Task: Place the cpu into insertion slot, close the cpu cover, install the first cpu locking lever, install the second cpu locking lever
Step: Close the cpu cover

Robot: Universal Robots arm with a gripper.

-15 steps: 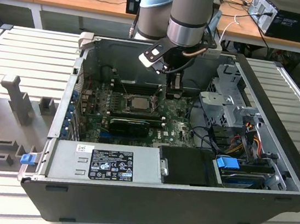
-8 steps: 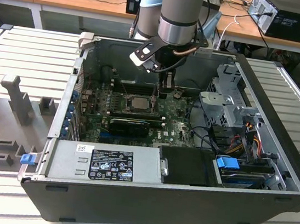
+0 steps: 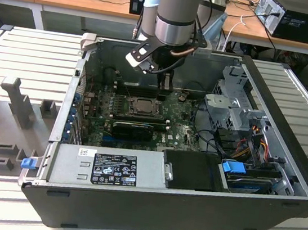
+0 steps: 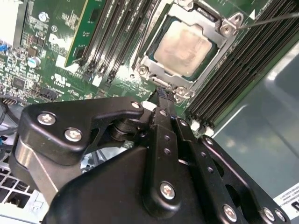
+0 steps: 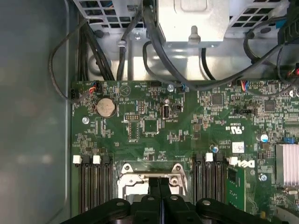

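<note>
Already the cpu (image 4: pixel 183 43) lies flat in the insertion slot (image 3: pixel 128 107), its pale metal face showing through the cut-out centre of the cpu cover (image 4: pixel 152 65). In the second wrist view the cover lies down flat around the chip as a silvery frame. Seen in the exterior view, the socket sits near the middle of the motherboard (image 5: pixel 154 126) inside the open computer case (image 3: pixel 292 99). The long black graphics card (image 3: pixel 132 128) is just beside it at six o'clock and the metal drive cage (image 3: pixel 233 97) is well apart at three o'clock. The gripper (image 3: pixel 166 88) hangs between one and two o'clock of the socket, near that corner. Its fingers (image 5: pixel 155 186) are pressed together with only a thin seam between them, and they pinch nothing. In the second wrist view the joined tips of the gripper (image 4: pixel 162 94) point at the frame's edge, close to a corner screw; whether they touch the frame cannot be told. A thin metal rod (image 4: pixel 268 19) runs out from a corner of the frame over the black memory slots (image 4: pixel 233 70). A coin battery (image 5: pixel 106 108) sits on the board well away from the socket
</note>
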